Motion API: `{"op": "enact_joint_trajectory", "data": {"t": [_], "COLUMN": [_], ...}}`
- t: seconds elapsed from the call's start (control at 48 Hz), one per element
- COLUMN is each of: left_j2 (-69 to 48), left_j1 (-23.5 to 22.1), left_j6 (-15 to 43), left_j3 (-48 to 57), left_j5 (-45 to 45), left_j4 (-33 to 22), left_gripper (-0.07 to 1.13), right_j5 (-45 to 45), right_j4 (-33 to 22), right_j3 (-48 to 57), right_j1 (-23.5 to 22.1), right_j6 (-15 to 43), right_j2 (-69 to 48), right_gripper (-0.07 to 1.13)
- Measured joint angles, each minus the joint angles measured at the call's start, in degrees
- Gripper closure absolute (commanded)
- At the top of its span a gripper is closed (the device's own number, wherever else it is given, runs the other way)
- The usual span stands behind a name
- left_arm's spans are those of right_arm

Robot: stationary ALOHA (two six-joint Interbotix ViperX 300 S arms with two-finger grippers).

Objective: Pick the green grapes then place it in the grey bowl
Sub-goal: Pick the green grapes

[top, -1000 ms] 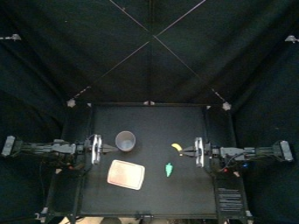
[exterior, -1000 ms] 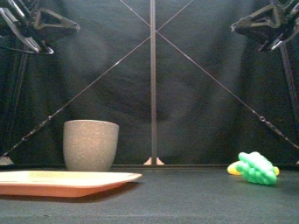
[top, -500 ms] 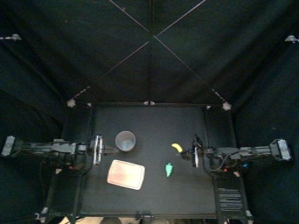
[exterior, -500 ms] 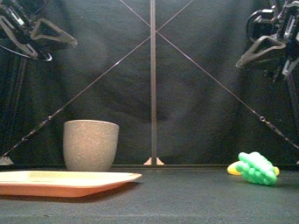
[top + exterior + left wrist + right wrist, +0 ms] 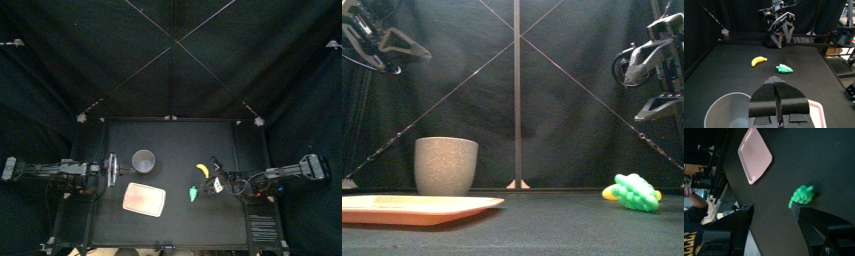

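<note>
Green grapes (image 5: 195, 191) lie right of centre on the worktop (image 5: 174, 140) near a banana (image 5: 203, 168), right fingers (image 5: 824, 230) spread, seemingly just above; best drop straight, straddle the bunch, pinch gently, then carry to the grey bowl (image 5: 143, 160); left fingers (image 5: 767, 100) pressed together, idle at left.

The right end effector (image 5: 215, 183) has swung in from the bench's right edge and dipped toward the green grapes (image 5: 195, 190); the left end effector (image 5: 96, 174) has stayed about where it was.
</note>
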Motion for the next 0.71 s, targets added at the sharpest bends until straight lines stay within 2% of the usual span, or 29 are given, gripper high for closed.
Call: {"op": "enact_joint_trajectory", "data": {"t": [0.312,0.458,0.708], "left_j2": [0.00,-0.09,0.00], "left_j1": [2.02,2.29,2.29], "left_j6": [0.00,0.09,0.09], "left_j3": [0.00,0.00,0.00], "left_j5": [0.09,0.09,0.00], "left_j4": [0.00,0.09,0.26], "left_gripper": [0.98,0.98,0.98], "right_j5": [1.76,2.72,2.99], "right_j4": [-0.09,-1.32,-5.45], "right_j3": [-0.35,-0.97,-5.62], "right_j1": [0.97,0.62,0.44], "right_j6": [14.41,17.49,18.19], "right_j2": [9.05,14.15,21.80], "right_gripper": [0.11,0.11,0.11]}}
